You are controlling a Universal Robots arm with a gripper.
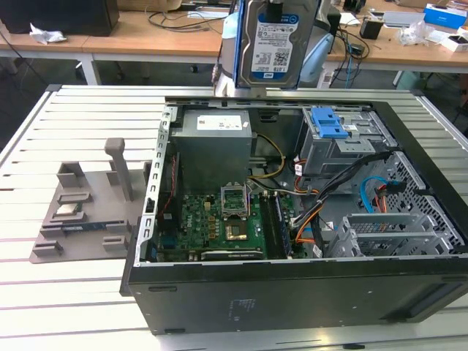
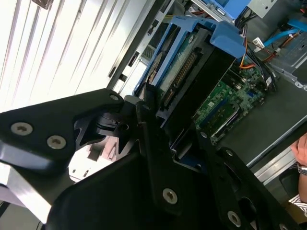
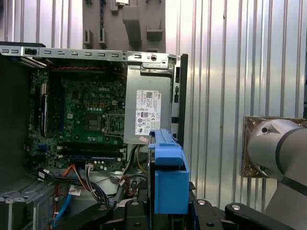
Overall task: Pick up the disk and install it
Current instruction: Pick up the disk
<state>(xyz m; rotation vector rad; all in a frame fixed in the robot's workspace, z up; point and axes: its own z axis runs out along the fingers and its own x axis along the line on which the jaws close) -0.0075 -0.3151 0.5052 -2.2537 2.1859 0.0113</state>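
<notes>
I hold the disk [image 1: 274, 44] over the open case [image 1: 292, 292].
My gripper [image 2: 165, 122] clamps its blue frame; the case holds a motherboard [image 1: 219, 219] and grey box [image 1: 216, 146]; the second wrist view shows the disk's connector [image 2: 184, 72].

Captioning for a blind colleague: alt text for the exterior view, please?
The disk hangs upright, label toward the camera, above an open computer case lying on a slatted table. A grey fixture sits beside the case, on the exterior view's left.

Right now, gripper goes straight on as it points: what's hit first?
The gripper, shut on the disk, points down at the open case. The disk would likely meet the grey power supply box or the case wall beside it first; depth unclear.
</notes>
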